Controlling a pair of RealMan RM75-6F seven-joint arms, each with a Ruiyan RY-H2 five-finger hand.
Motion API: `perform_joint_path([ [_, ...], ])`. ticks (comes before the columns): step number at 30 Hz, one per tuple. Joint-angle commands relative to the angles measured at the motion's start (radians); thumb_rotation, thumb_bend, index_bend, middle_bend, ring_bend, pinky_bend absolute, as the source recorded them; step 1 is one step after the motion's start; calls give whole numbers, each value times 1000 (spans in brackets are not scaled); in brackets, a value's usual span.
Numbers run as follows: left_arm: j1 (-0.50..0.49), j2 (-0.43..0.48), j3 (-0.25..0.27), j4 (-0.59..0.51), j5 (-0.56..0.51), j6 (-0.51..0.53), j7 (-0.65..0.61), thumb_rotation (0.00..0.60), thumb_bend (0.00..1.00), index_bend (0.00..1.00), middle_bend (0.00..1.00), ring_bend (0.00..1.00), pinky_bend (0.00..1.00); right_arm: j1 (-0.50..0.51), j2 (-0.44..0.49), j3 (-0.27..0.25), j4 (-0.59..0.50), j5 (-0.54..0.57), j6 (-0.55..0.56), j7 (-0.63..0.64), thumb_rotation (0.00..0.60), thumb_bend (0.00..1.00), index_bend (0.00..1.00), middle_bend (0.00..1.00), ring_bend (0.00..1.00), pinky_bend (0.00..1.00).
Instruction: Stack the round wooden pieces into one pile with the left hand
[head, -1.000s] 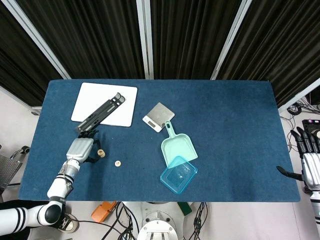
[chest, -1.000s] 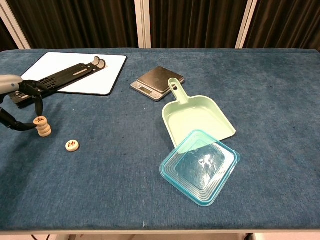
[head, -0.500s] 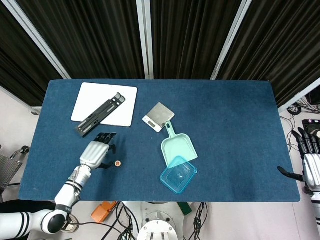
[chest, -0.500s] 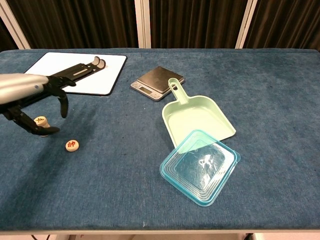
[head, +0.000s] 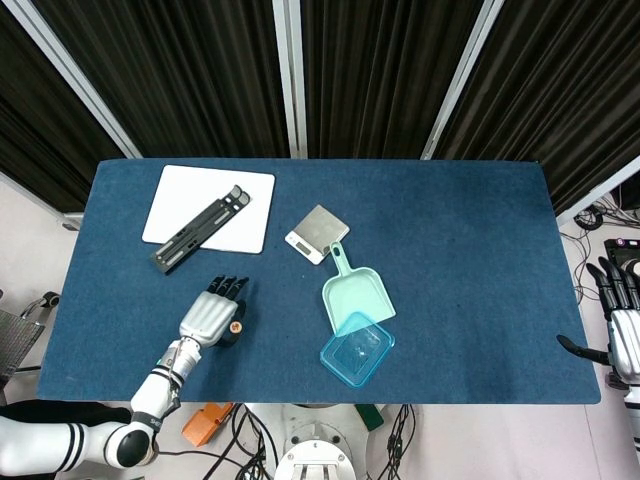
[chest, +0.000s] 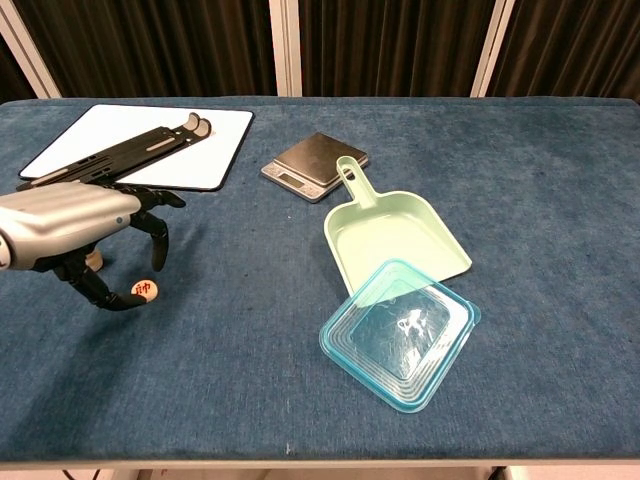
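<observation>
1. Overhead, the left hand (head: 212, 317) is seen with fingers apart, empty, over the loose piece (head: 237, 325); the right hand (head: 621, 330) is parked open, far right.
2. Chest-on, the piece (chest: 146, 289) sits between curled fingers (chest: 158, 232); the pile (chest: 95, 260) stands just left. A level pinch is advised.

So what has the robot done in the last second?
The left hand let go of the small stack and moved right to the lone wooden piece, fingers now curling around it without lifting it. The stack, the dustpan and the right hand stayed put.
</observation>
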Motion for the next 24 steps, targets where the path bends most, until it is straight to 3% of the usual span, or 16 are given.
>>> perform_joint_path([
  [1,3,-7,2,10,-4,2,4,600,259,437,0,0,5,1,0,0,0,-1,-1,0,600,31,0,12,0,6],
  [24,7,-16,3,37,-27,-13,5,600,305,463,0,0,5,-1,-1,1,-7,0,-1,-9,600,31,0,12,0,5],
])
